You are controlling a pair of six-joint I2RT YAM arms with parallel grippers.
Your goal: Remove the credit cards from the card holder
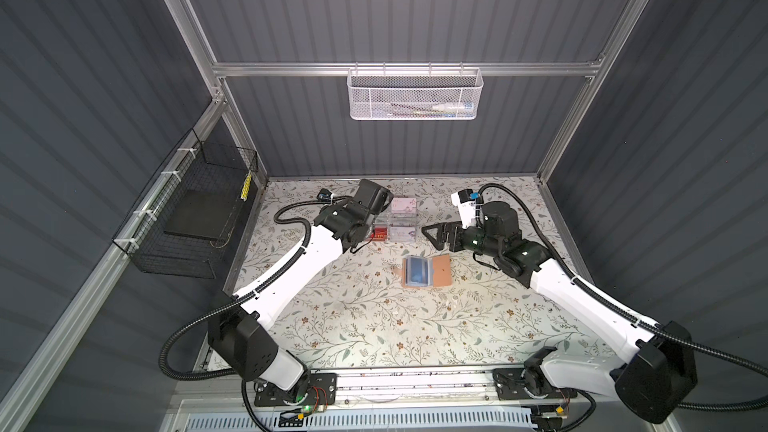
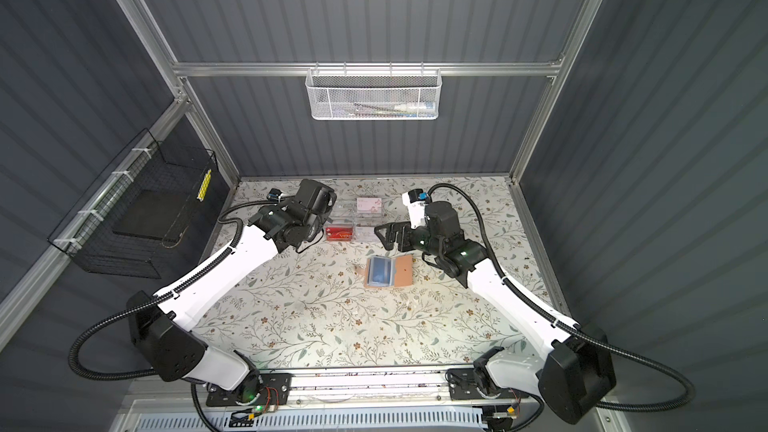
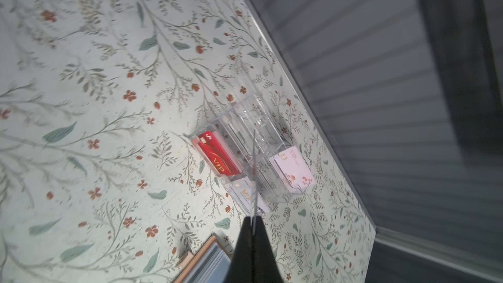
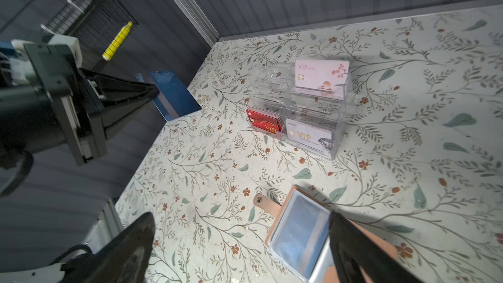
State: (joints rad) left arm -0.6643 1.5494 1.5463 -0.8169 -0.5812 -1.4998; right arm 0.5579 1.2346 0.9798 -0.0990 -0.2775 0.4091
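Note:
The tan card holder (image 1: pixel 441 271) lies open mid-table, and a blue card shows inside its clear sleeve (image 4: pixel 299 230). My left gripper (image 4: pixel 155 91) is shut on a blue credit card (image 4: pixel 174 96), held in the air just left of the clear acrylic box (image 4: pixel 313 99). In the left wrist view that card appears edge-on as a thin line (image 3: pixel 254 175) rising from the closed tips (image 3: pixel 253 217). My right gripper (image 4: pixel 242 230) is open and empty, hovering above and behind the holder; it also shows in a top view (image 1: pixel 428 231).
The acrylic box (image 1: pixel 399 222) near the back wall holds a red VIP card (image 4: pixel 265 123), a white one (image 4: pixel 310 137) and a pink one (image 4: pixel 321 76). A black wire basket (image 1: pixel 195 209) hangs on the left wall, a white mesh basket (image 1: pixel 415 93) on the back rail.

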